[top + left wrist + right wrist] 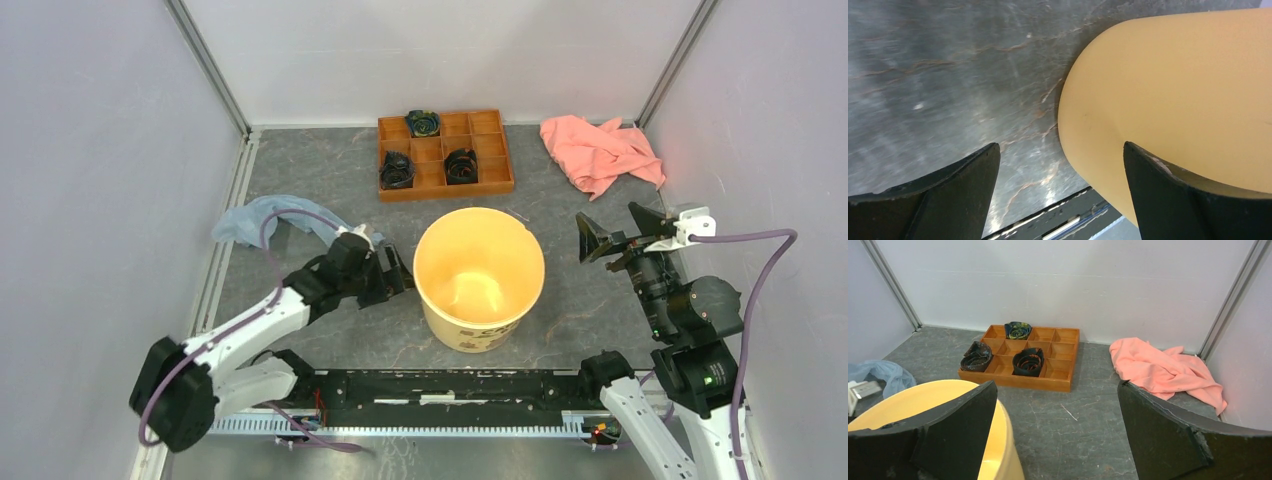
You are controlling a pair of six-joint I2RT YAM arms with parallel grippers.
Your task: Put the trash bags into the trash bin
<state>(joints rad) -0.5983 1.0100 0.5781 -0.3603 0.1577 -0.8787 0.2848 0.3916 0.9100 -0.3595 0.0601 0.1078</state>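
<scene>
Trash bag (262, 218) is seen from above as crumpled, translucent blue-grey film, left loose on the tabletop (330, 170) behind the left claw (392, 272). The trash bin (478, 335) is stood mouth-up between both claws, presumably for easy filling. From the left wrist, that claw (1063, 195) is shown spread wide and empty, with the bin's wall (1173, 85) just ahead. From the right wrist, the right claw (1058, 440) is likewise gaping, nothing held; the bag (883, 375) is glimpsed far left, beyond the bin (1005, 455).
</scene>
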